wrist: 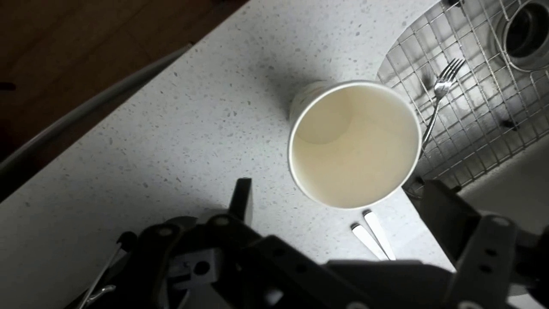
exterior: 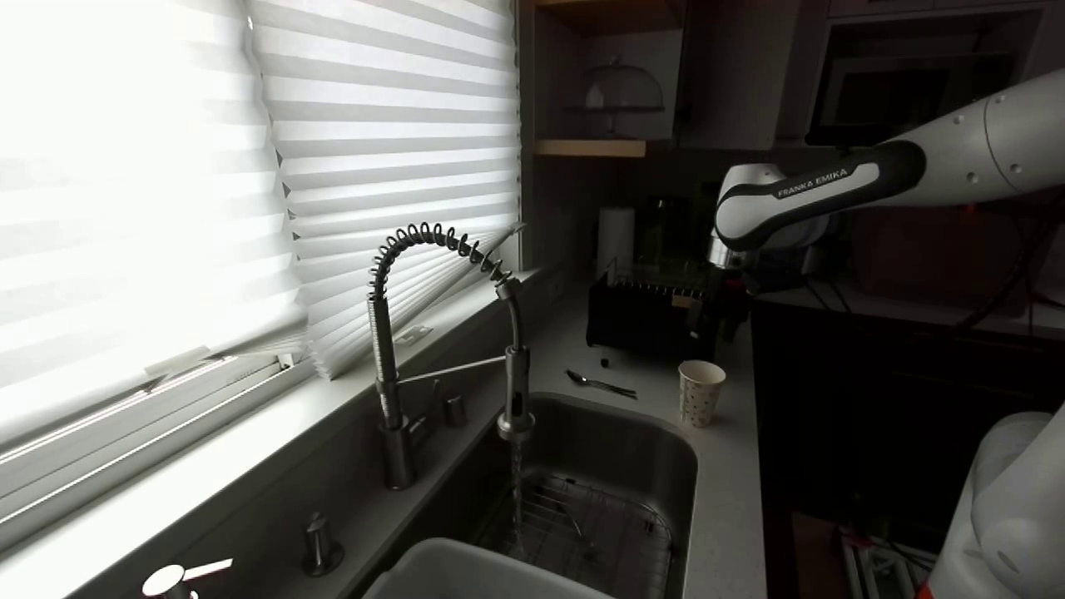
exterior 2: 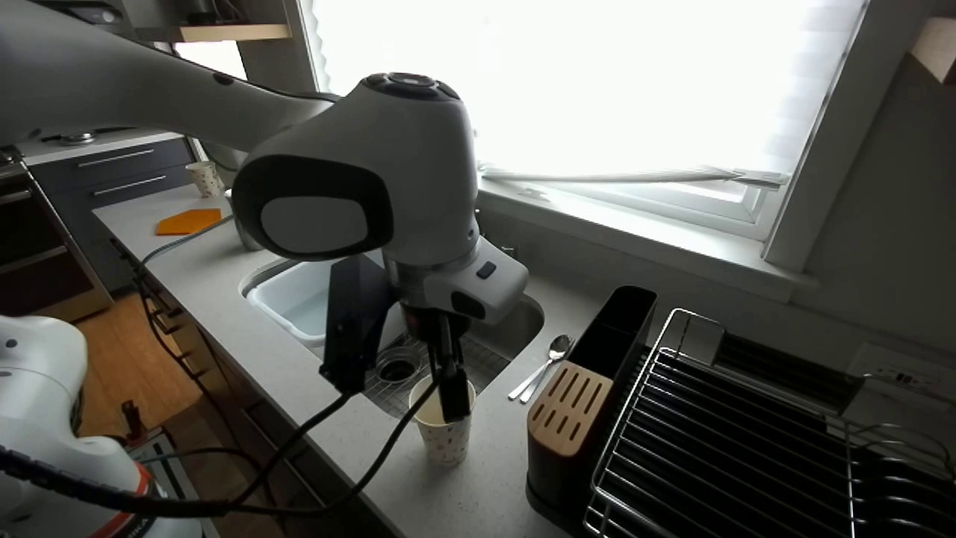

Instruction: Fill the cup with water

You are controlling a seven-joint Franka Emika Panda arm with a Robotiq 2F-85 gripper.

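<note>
Wrist view looks down on the cup (wrist: 356, 146), which stands upright on the counter (wrist: 184, 128), just left of the sink (wrist: 514, 182). The hand (wrist: 342, 198) is released: its fingers stand well apart on the two sides and hold nothing. In an exterior view it hangs above the cup (exterior: 700, 398), apart from it. I judge that grasping comes next, and the first danger lies in this. The cup looks like thin paper, so too strong a grip could crush its wall, and too weak a grip could let it slip once it becomes heavy. If the hand comes down badly centred, one finger may push the rim and tip the cup, perhaps into the sink. The loose black cable (exterior 2: 386, 450) may also catch the rim, although I cannot tell how near it really passes. Later, the filling could miss, because the water (exterior: 517, 491) falls from the spray head (exterior: 517, 391) in one thin stream, and the rim could knock against that metal. As for materials, the cup is cream, round and slightly tapered, with small dots outside; its smooth inside shows no water that I can see. The counter is pale and speckled like stone. Inside the dull steel sink lies a slim fork (wrist: 439, 91) upon a wire grid (wrist: 476, 107), and, in an exterior view, a plastic basin (exterior: 474, 567) with rounded corners sits at the near end.
</note>
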